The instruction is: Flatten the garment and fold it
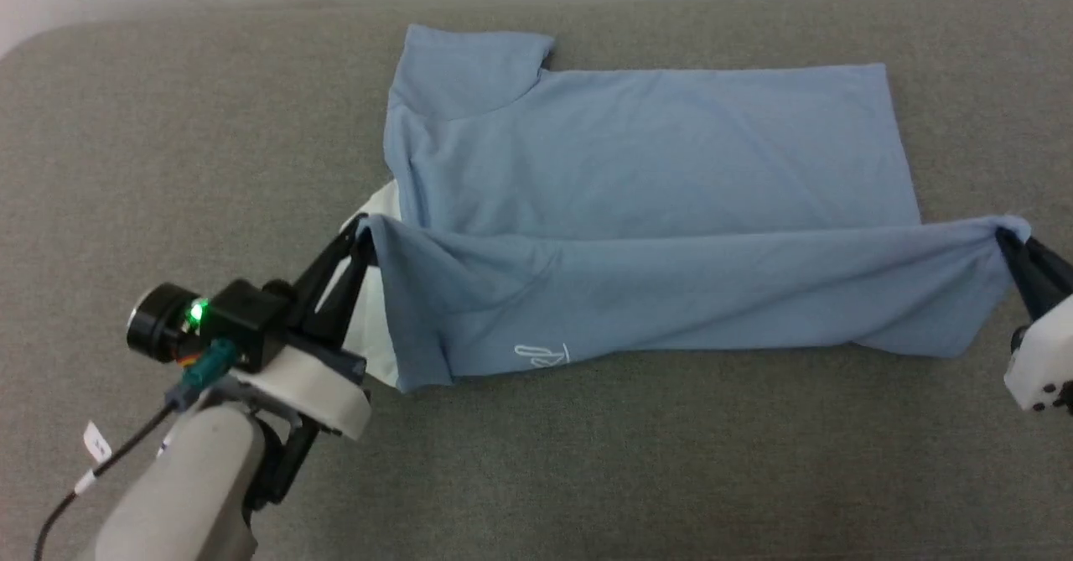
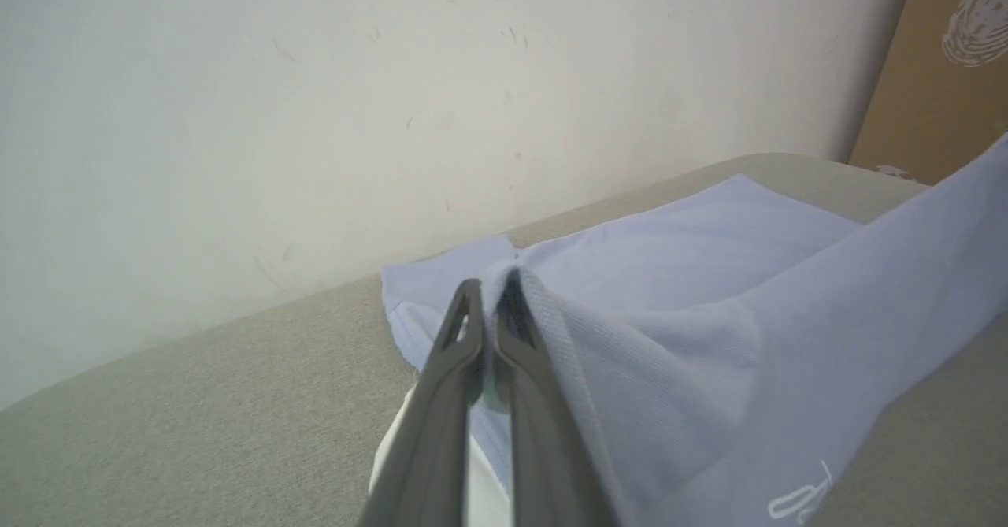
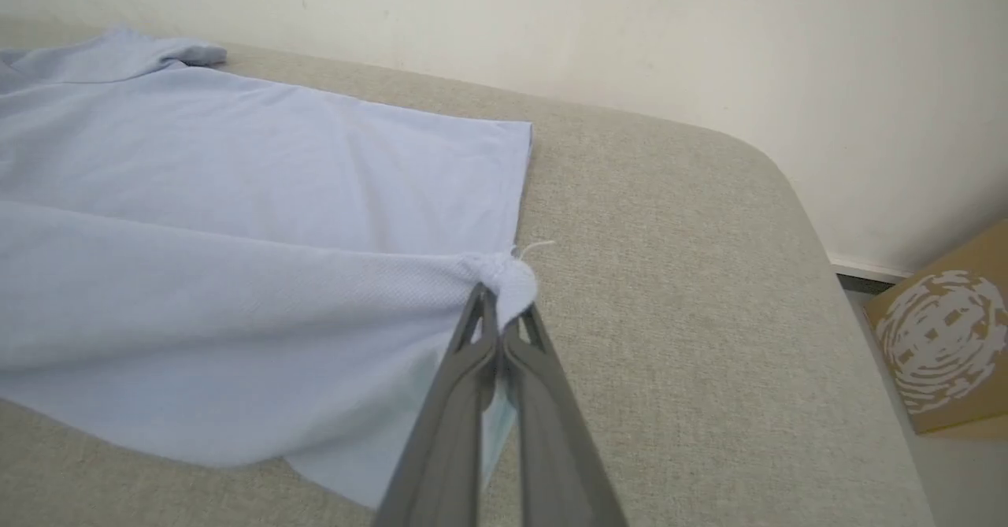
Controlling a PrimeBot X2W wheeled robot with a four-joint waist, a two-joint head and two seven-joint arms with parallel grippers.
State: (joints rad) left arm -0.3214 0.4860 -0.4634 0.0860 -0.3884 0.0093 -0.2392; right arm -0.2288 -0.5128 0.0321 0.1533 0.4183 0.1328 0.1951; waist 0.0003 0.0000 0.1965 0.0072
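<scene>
Shirt (image 1: 637, 150) lies spread on the bench (image 1: 587, 460), near edge raised taut between left claw (image 1: 362, 232) and right claw (image 1: 1004, 241), both pinched tight on its corners, apparently to carry that half over in a fold.

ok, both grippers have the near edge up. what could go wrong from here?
1. The right gripper pinches only a small corner tuft of the garment; it could slip out.
2. The fabric sags slightly between there and the left gripper, so the fold may land creased.
</scene>
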